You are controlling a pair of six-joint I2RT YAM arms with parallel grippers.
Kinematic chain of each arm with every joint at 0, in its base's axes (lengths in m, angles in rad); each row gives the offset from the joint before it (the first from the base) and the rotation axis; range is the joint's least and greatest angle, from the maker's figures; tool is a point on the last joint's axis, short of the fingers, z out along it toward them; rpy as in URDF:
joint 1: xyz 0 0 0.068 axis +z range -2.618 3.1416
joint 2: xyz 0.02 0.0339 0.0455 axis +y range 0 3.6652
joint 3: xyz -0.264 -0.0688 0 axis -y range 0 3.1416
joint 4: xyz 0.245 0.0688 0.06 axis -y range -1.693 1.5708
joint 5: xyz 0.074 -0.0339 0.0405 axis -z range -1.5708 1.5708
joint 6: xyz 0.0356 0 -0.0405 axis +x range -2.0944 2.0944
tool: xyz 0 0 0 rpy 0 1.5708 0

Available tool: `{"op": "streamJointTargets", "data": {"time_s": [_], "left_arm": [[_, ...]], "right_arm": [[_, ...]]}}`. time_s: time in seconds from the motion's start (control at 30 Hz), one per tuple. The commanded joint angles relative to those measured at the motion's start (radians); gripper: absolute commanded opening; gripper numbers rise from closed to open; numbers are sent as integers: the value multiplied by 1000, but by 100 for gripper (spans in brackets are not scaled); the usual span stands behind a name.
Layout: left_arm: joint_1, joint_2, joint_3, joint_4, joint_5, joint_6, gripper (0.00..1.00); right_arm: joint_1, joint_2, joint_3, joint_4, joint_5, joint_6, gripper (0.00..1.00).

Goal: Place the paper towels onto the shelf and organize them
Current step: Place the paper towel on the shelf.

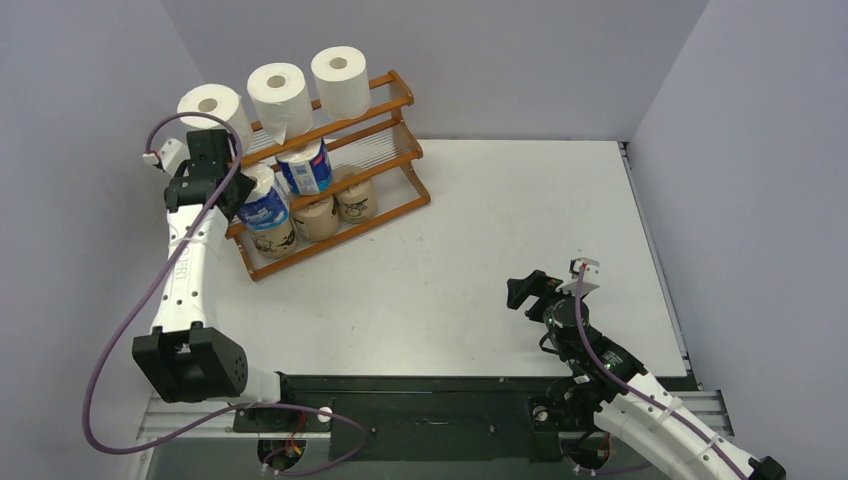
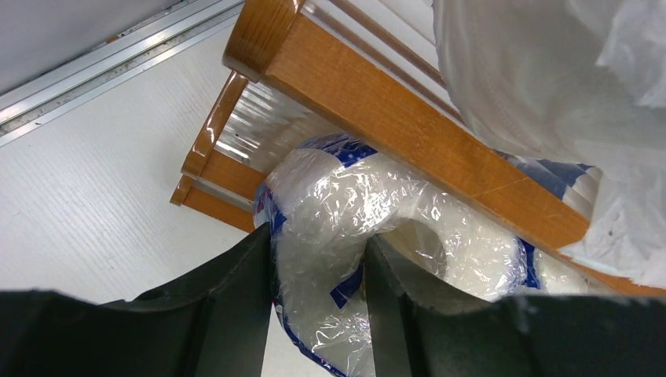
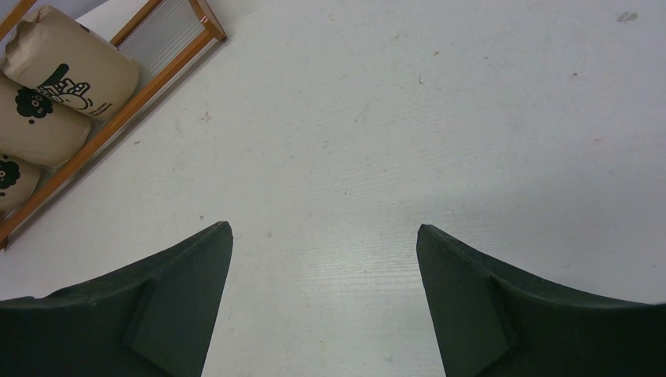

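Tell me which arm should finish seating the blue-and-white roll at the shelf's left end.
Left. The left gripper pinches that blue-and-white roll right at the shelf. The right gripper hangs open over the table, well away from the shelf.

We count eight paper towels (image 1: 300,150) in all, gathered at the upper left of the overhead view. Three are plain white: the left white roll (image 1: 212,108), the middle white roll (image 1: 280,92) and the right white roll (image 1: 341,78). Two are wrapped in blue and white: the lower blue-and-white roll (image 1: 265,203) and the upper blue-and-white roll (image 1: 306,168). Three are brown with black print: the left brown roll (image 1: 273,240), the middle brown roll (image 1: 315,216) and the right brown roll (image 1: 355,198). We find the same three at the upper left of the right wrist view. We count one shelf (image 1: 385,103) with three tiers, one table (image 1: 520,220), and two arms: the left arm (image 1: 185,270) at lower left and the right arm (image 1: 640,395) at lower right.
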Motion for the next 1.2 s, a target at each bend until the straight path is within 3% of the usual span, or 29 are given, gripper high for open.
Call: {"op": "streamJointTargets", "data": {"time_s": [0.0, 0.4, 1.17], "left_arm": [[-2, 28, 52, 44, -14, -9, 41], [-2, 28, 36, 92, 12, 2, 53], [1, -35, -13, 138, 37, 33, 63]], "right_arm": [[-6, -1, -6, 43, 3, -7, 82], [-6, 13, -4, 47, 6, -9, 82], [-5, 14, -4, 46, 12, -8, 82]]}}
